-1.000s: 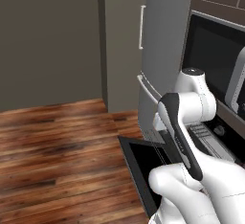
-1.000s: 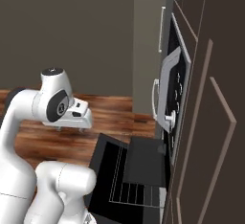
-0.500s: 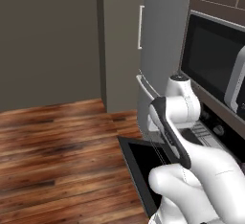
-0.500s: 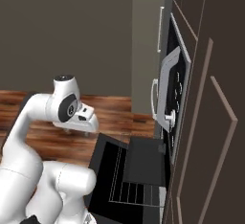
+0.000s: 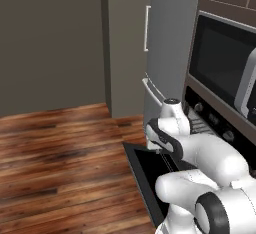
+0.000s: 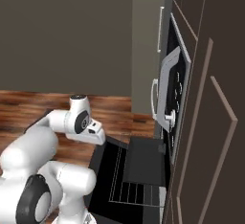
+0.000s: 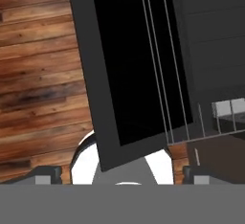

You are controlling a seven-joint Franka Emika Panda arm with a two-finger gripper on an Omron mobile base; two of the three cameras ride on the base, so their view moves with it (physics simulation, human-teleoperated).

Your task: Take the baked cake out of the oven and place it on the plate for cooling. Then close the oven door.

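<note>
The oven [image 5: 210, 121] sits in brown cabinetry, with round knobs under the microwave. Its door [image 5: 145, 172] hangs open, lying flat just above the floor. In the right base view the oven door [image 6: 111, 176] shows wire rack lines across its black inner face. My gripper [image 7: 122, 174] is open and holds nothing. Its fingertips [image 7: 46, 173] stand far apart above the near edge of the oven door [image 7: 128, 74]. My arm [image 6: 78, 120] is folded low over the door's outer edge. The cake and the plate are out of view.
A grey fridge [image 5: 169, 43] stands left of the oven. The silver-framed microwave [image 6: 169, 88] above has its door shut. A dark grey slab [image 6: 144, 155] lies at the door's inner end. Wooden floor [image 5: 60, 163] spreads out to the left.
My arm has swung down and forward towards the open oven door. The gripper has stayed open, and the door has not moved.
</note>
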